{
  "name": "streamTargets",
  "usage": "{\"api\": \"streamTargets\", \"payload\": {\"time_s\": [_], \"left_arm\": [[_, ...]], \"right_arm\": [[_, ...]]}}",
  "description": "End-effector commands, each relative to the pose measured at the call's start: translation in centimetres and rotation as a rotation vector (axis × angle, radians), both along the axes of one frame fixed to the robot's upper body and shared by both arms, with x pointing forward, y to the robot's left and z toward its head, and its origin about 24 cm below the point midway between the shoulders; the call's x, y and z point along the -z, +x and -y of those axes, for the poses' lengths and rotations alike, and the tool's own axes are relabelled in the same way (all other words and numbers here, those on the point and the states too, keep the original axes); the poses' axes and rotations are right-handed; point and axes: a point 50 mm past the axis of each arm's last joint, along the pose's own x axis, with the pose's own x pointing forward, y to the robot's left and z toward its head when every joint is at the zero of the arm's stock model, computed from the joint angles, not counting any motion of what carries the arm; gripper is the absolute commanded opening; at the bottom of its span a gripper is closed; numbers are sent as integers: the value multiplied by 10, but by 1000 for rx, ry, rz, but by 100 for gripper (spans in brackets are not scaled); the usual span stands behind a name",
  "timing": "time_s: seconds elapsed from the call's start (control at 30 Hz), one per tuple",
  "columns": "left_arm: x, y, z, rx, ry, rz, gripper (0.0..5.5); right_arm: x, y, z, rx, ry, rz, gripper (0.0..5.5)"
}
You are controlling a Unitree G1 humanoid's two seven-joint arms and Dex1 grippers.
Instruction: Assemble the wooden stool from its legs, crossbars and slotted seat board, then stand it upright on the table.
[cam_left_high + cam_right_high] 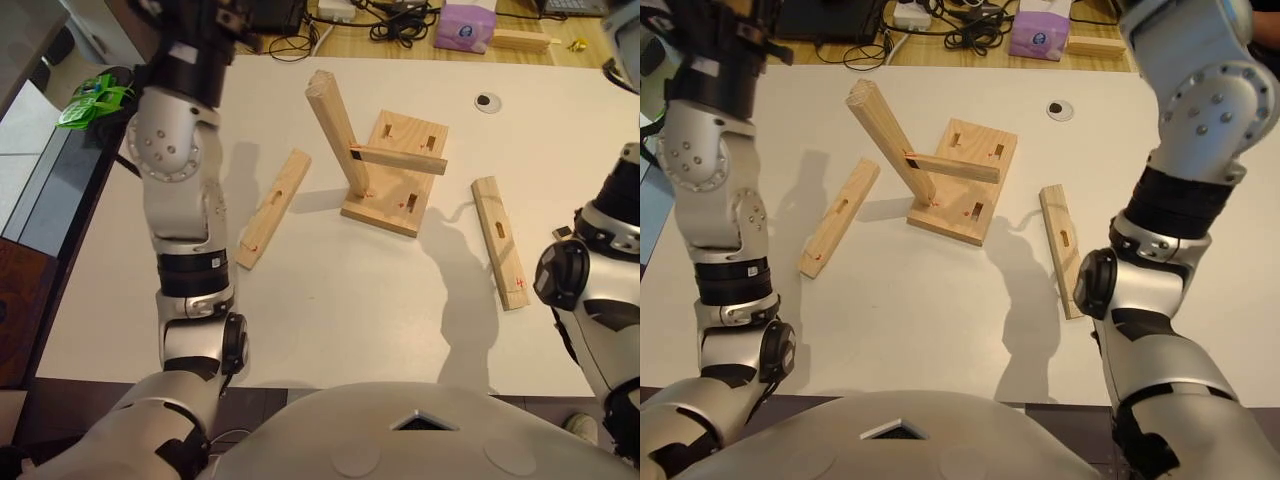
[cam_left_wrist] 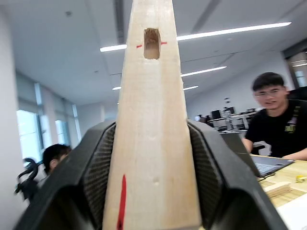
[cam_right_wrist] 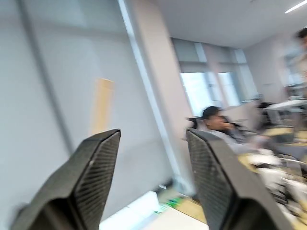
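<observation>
— Between the two dark fingers of the left gripper (image 2: 151, 123), what sits there?

— One gripped leg (image 2: 152, 86), clamped on both sides, its length running out past the fingertips toward the ceiling. That arm is raised over the table's left side.

— How does the wood look?

— Pale and square-cut. It has a small oblong slot (image 2: 152, 43) near the far end with a short red tick at either side, and a red stroke (image 2: 122, 201) close to the palm.

— And the right gripper (image 3: 153, 136)?

— Its fingers are spread with nothing between them (office windows lie behind).

— Now the table (image 1: 330, 320), near side first.

— Two pieces lie flat. The left loose leg (image 1: 273, 208) lies at an angle on the robot's left of the seat board (image 1: 385, 200). The right loose leg (image 1: 499, 241) is on the board's right. Both are apart from the board, and each has a slot in its upper face.

— The board itself?

— It lies flat near the middle, with slots cut near its corners. A standing leg (image 1: 338, 130) is planted at the near left corner, leaning left and away. A crossbar (image 1: 400, 160) juts from that leg's side out over the board, roughly level.

— Farther back?

— A small dark disc (image 1: 487, 101), then a purple box (image 1: 465, 27) at the far edge.
</observation>
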Motion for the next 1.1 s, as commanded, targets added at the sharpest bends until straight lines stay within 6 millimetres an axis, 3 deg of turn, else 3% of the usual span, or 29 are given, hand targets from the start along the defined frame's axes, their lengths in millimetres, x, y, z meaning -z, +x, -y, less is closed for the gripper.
{"api": "streamTargets", "payload": {"time_s": [0.03, 0.1, 0.37, 0.9, 1.1], "left_arm": [[0, -1, 19, 96, 132, 71, 207], [-2, -2, 19, 101, 169, 109, 207], [-9, -14, 35, 148, 198, 205, 207], [-4, -18, 46, 269, 292, 185, 207], [1, -20, 45, 283, 348, 197, 207]], "right_arm": [[-20, -19, -9, -202, 64, 57, 321], [-18, -27, -6, -255, 68, 57, 357], [0, -28, 13, -191, 129, -17, 360], [-5, -30, -7, -233, 126, -8, 360], [-9, -31, -3, -233, 120, 28, 248]]}}
